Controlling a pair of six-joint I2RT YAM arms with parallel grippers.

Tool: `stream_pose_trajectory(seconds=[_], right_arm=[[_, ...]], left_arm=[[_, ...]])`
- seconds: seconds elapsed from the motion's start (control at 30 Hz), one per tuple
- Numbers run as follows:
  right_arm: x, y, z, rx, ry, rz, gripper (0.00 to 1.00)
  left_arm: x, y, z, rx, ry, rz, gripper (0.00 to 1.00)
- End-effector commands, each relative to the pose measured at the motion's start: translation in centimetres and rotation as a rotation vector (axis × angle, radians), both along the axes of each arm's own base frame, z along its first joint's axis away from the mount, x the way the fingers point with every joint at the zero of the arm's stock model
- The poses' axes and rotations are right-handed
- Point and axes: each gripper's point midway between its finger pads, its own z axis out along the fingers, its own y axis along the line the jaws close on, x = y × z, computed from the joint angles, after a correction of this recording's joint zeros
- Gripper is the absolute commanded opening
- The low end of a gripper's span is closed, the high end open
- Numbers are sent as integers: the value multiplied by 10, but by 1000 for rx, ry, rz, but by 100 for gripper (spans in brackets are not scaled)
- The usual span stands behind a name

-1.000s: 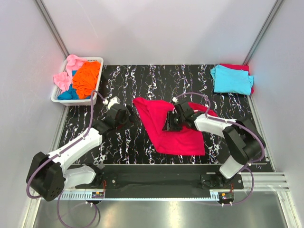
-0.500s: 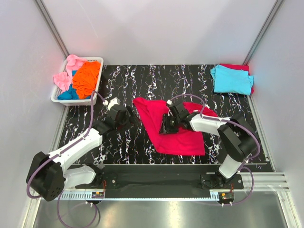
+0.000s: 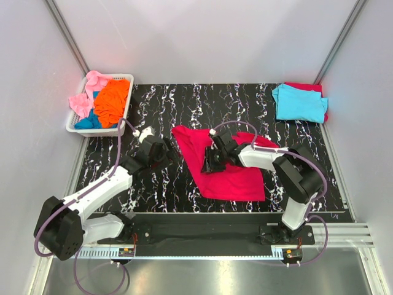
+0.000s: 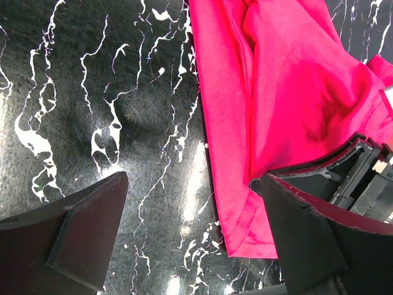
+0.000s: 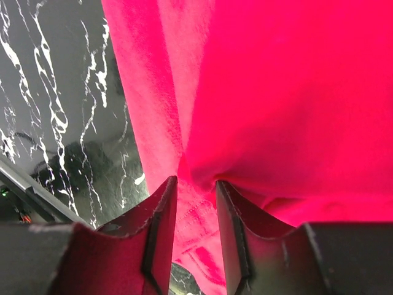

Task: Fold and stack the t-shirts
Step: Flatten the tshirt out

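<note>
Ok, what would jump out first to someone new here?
The large crimson-red cloth t-shirt sprawls mid-scene on the black marbled table, the right end effector partly open over it. Then the white slotted plastic basket of bright crumpled shirts far left, and a folded cyan t-shirt far right.

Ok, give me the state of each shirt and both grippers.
crimson-red t-shirt: laid out, partly folded over.
cyan t-shirt: folded, stacked on a red shirt.
orange t-shirt, pink t-shirt, blue t-shirt: crumpled in the basket.
left gripper: open, empty.
right gripper: partly open over the crimson-red t-shirt, empty.
</note>
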Motion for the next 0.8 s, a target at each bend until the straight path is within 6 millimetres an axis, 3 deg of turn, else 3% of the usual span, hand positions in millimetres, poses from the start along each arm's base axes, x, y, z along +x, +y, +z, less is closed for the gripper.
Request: stream_pose_trajectory(seconds=[0.0, 0.1, 0.13, 0.33, 0.57, 0.77], right_arm=[[11, 12, 5, 8, -43, 25, 37], [13, 13, 5, 4, -48, 21, 14], [13, 12, 6, 0, -51, 15, 0], [22, 1, 36, -30, -135, -30, 0], [38, -19, 107, -54, -319, -92, 0], [63, -64, 144, -221, -496, -222, 0]], left_arm=[[5, 6, 5, 10, -39, 16, 95], [5, 6, 6, 10, -42, 16, 95], [5, 6, 6, 8, -43, 17, 95], [5, 7, 5, 12, -40, 14, 95], [5, 5, 4, 9, -33, 3, 95], [4, 1, 2, 6, -25, -22, 95]])
